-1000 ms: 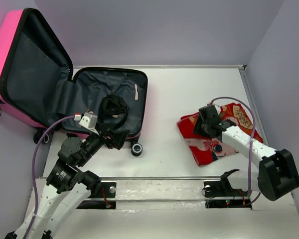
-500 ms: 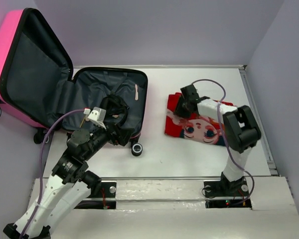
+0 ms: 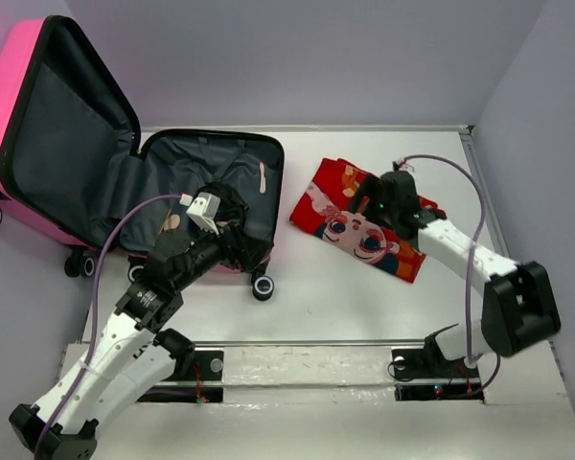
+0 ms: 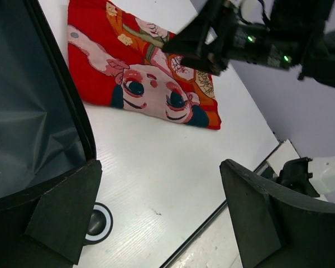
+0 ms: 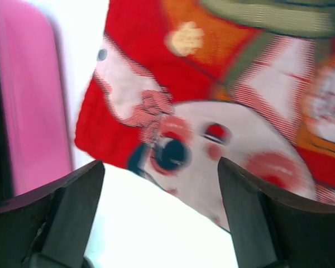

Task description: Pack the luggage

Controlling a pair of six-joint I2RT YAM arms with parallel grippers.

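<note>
The hot-pink luggage (image 3: pixel 10 96) lies open at the left, its lid propped up and its dark grey lined base (image 3: pixel 187 163) flat on the table. A red cloth with a cartoon face (image 3: pixel 340 225) lies flat just right of it, and also shows in the left wrist view (image 4: pixel 139 84) and the right wrist view (image 5: pixel 212 111). My right gripper (image 3: pixel 366 204) hovers over the cloth's middle, open and empty (image 5: pixel 162 223). My left gripper (image 3: pixel 238 244) is at the luggage's near right corner, open and empty (image 4: pixel 162 218).
A black bundle (image 3: pixel 220 203) and a small pink strap (image 3: pixel 263 177) lie in the luggage base. A black wheel (image 3: pixel 263 286) juts out at its near corner, also in the left wrist view (image 4: pixel 97 220). Walls stand at the back and the right.
The red cloth has spread out and shifted left towards the luggage. My right gripper moved with it and is now over its middle. My left gripper moved farther along the luggage's near edge.
</note>
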